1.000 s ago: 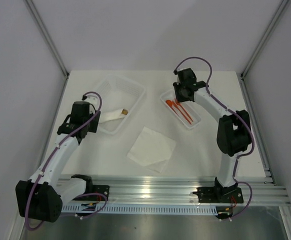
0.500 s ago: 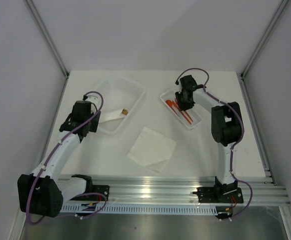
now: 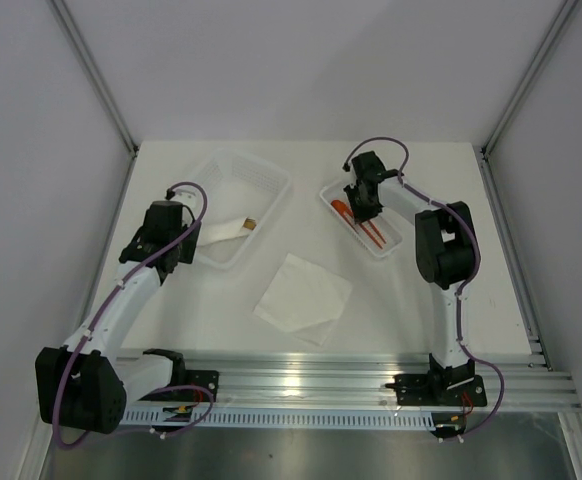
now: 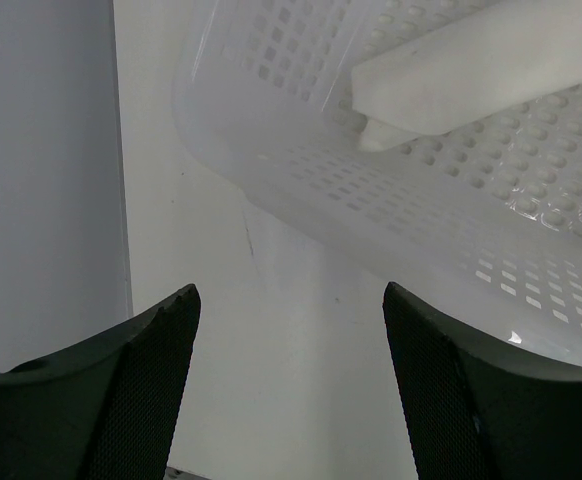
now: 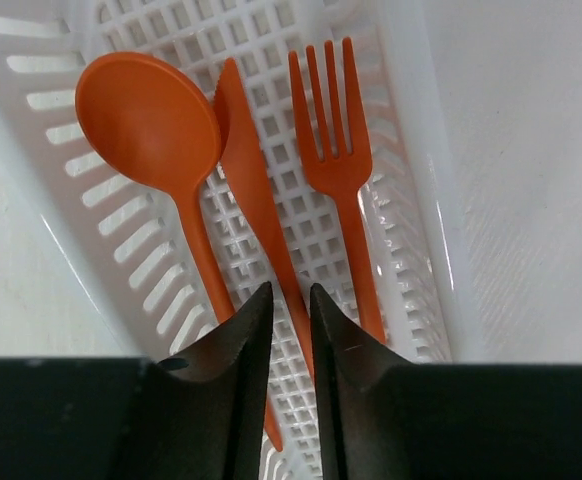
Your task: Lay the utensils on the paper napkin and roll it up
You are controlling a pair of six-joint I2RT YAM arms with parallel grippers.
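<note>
Three orange-red utensils lie side by side in a small white basket (image 5: pixel 411 150): a spoon (image 5: pixel 149 120), a knife (image 5: pixel 251 180) and a fork (image 5: pixel 336 150). My right gripper (image 5: pixel 291 288) is down in that basket (image 3: pixel 391 245), its jaws a narrow gap apart astride the knife's handle, with basket mesh still showing between them. In the top view the right gripper (image 3: pixel 364 203) covers the utensils' (image 3: pixel 373 232) middle. The white paper napkin (image 3: pixel 304 292) lies flat and bare on the table, between the arms. My left gripper (image 4: pixel 289 295) stands wide open over bare table beside the larger basket, holding nothing.
A larger white perforated basket (image 3: pixel 241 170) at the back left holds a white paper roll with a brown tip (image 3: pixel 233 228); its corner (image 4: pixel 371 190) fills the left wrist view. Grey walls close in both sides, and the left wall (image 4: pixel 41 150) is near the left gripper.
My right gripper has dropped forward into the small basket over the utensils, and its jaws have narrowed around the knife's handle. The left arm has stayed put.
</note>
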